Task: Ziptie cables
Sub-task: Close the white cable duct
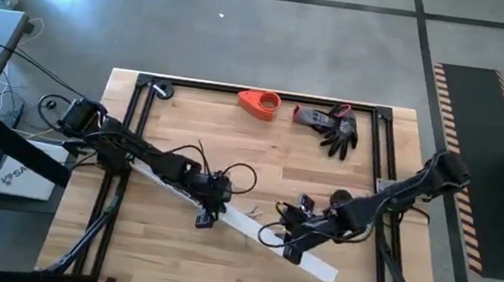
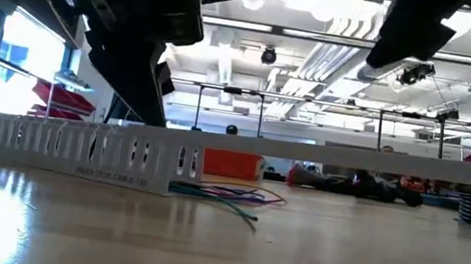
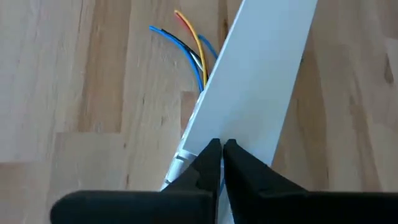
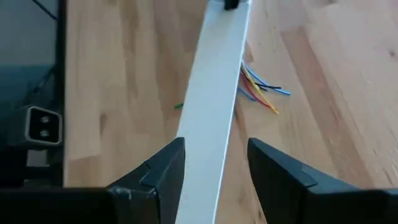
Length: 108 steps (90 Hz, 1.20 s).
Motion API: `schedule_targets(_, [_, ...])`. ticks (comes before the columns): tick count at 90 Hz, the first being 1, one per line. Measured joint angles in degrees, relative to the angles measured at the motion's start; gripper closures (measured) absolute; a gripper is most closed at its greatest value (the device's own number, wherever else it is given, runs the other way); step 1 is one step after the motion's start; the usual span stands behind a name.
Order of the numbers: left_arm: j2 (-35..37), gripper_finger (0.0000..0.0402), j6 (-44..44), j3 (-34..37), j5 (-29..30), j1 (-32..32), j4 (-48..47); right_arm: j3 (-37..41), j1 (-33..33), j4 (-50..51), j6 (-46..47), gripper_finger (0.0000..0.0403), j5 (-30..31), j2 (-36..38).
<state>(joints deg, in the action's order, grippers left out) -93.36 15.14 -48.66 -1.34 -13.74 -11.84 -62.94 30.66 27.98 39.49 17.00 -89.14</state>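
- Two end effectors sit over one long flat white strip (image 1: 251,226) that lies slantwise across the wooden table (image 1: 170,256): the left end effector (image 1: 205,218) at about the strip's middle, the right end effector (image 1: 290,254) nearer its far-right end.
- The left wrist view shows the left end effector (image 3: 221,149) with its two dark fingertips almost together, pinched on the edge of the white strip (image 3: 261,93); the high view is too coarse to confirm this grip.
- The right wrist view shows the right end effector (image 4: 214,152) with its fingers well apart, straddling the strip (image 4: 214,93); whether they touch it cannot be told.
- The cables (image 3: 189,46) poke out from beneath the strip's edge, with blue, yellow, red and dark strands fanning onto the table; the right wrist view sees the same splayed ends (image 4: 261,87) beside the strip.
- Only the low view shows a white slotted channel (image 2: 69,151) standing on the table, with the cables (image 2: 232,195) trailing out of its end along the tabletop and the strip running level above it.
- Along the table's far edge, seen from above, lie an orange object (image 1: 258,103) and a dark glove (image 1: 336,127), well apart from both arms.
- Black frame rails (image 1: 140,108) border the working area.
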Motion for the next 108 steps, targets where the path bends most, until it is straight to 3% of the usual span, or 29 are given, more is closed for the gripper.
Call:
schedule_targets(31, [7.33, 0.0399, -1.33, 0.33, 2.98, -0.15, -3.34, 0.00, 2.11, 4.87, 4.37, 0.0245, 0.60, -0.04])
schedule_targets(44, [9.20, 0.0399, -1.33, 0.35, 0.71, -0.50, -3.91, 0.00, 2.63, 7.27, 6.76, 0.0245, 0.32, -0.04])
schedule_targets(55, [9.38, 0.0399, -1.31, 0.31, -1.85, -1.65, -3.45, 0.00, 3.86, 12.46, 10.48, 0.0245, -4.96, -0.04])
schedule_targets(72, [9.68, 0.0393, -4.31, 0.31, -1.01, -2.51, -6.60, 0.00, 7.77, 21.64, 19.48, 0.0245, -15.67, -0.07])
schedule_targets(87, [11.24, 0.0338, -11.15, 0.24, -0.71, -2.54, -6.99, 0.00, 10.99, 23.79, 24.82, 0.0245, -15.74, -0.07])
schedule_targets(108, [10.43, 0.0201, -15.02, 0.24, -0.23, -2.40, -10.46, 0.00, 11.75, 23.65, 27.14, 0.0245, -13.10, -0.09])
